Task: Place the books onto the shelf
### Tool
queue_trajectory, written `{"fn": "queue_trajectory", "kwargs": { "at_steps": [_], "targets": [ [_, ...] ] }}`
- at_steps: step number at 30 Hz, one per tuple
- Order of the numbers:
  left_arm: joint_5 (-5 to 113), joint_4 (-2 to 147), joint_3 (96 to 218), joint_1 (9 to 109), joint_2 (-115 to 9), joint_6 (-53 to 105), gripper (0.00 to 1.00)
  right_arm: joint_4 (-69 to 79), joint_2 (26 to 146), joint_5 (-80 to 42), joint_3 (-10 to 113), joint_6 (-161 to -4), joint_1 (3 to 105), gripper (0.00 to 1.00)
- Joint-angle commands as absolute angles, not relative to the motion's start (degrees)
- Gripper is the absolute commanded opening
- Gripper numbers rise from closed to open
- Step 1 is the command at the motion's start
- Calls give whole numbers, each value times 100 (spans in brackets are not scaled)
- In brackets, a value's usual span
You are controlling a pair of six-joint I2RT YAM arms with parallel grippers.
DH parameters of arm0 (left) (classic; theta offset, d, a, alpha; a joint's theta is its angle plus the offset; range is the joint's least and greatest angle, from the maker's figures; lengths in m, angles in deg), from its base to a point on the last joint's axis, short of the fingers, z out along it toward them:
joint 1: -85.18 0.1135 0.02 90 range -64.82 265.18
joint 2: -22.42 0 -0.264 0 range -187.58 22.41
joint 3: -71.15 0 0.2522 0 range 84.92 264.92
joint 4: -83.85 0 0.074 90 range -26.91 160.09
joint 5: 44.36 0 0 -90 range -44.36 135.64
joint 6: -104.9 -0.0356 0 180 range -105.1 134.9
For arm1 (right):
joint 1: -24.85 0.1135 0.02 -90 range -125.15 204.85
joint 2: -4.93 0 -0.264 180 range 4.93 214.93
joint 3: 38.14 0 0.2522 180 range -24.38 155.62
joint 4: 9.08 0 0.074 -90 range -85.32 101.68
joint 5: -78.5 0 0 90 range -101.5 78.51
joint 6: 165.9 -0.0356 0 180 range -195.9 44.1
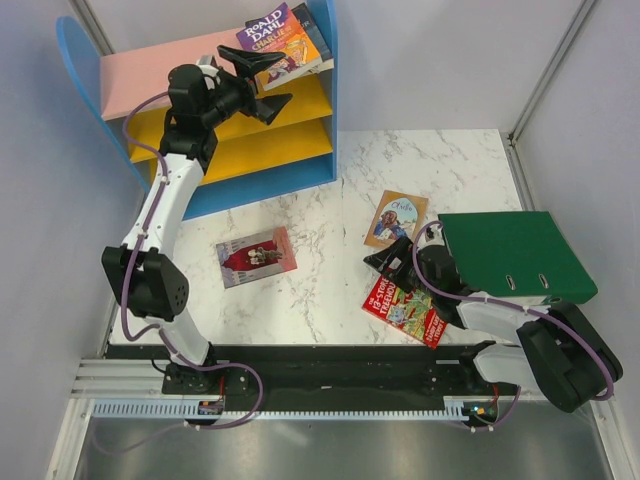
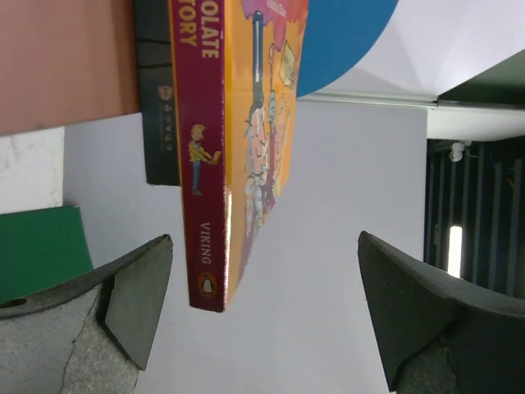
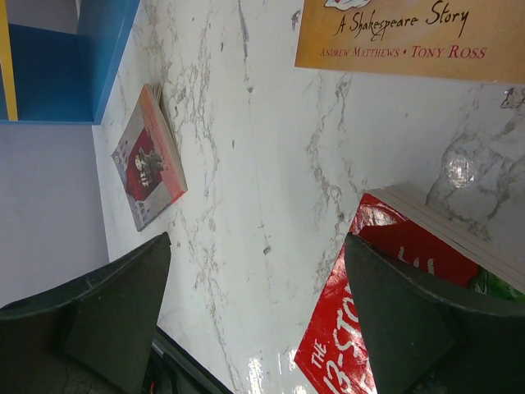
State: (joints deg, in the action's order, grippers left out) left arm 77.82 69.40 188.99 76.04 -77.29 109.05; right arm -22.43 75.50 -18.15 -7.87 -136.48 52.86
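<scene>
My left end effector (image 1: 283,80) was up at the shelf (image 1: 160,75), jaws spread wide and gripping nothing. The purple-orange Roald Dahl book (image 1: 280,38) lay flat at the right end of the pink top board, on top of the dark blue book (image 1: 314,30), whose edge just peeked out along its right side. From my left wrist, the Dahl book's (image 2: 246,123) maroon spine ran up between my two fingers (image 2: 123,304), clear of both, with the dark blue book's (image 2: 158,98) spine tucked just behind it.

Down on the marble surface (image 1: 330,290), three books were lying flat. The pink-red book (image 1: 256,256) sat alone towards the left, in front of the shelf's blue base. The tan book with the round picture (image 1: 395,218) lay to the right, beside the green binder (image 1: 510,255). The red Treehouse book (image 1: 405,308) was nearer my bases, its corner close to my right arm.

My right end effector (image 1: 385,262) hung low over the surface between the tan book and the Treehouse book, jaws wide apart, nothing between them. Through my right wrist I saw bare marble between my fingers (image 3: 107,312), the Treehouse cover (image 3: 361,328) at the lower right, the tan book (image 3: 402,37) across the top and the pink-red book (image 3: 148,160) off to the left.
</scene>
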Motion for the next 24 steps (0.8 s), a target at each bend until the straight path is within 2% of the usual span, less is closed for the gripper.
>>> {"fn": "queue_trajectory", "kwargs": {
  "at_steps": [1,8,9,16,24],
  "targets": [
    [8079,6675,18696,7639,-7479,10631,100,-2335,7489,-1818,-795,-13567,5298,93],
    [7852,6658,18125,7666,-7058,10220,97,-2335,7498,-1818,-795,-13558,5298,93],
    [7773,6631,18020,7674,-6901,10122,95,-2335,7489,-1826,-786,-13567,5298,94],
    [7280,6008,18107,7868,-6627,9357,65,-2362,7533,-1844,-786,-13567,5298,94],
    [7060,5840,18291,7982,-6794,9119,56,-2397,7560,-1861,-777,-13576,5298,94]
  ]
}}
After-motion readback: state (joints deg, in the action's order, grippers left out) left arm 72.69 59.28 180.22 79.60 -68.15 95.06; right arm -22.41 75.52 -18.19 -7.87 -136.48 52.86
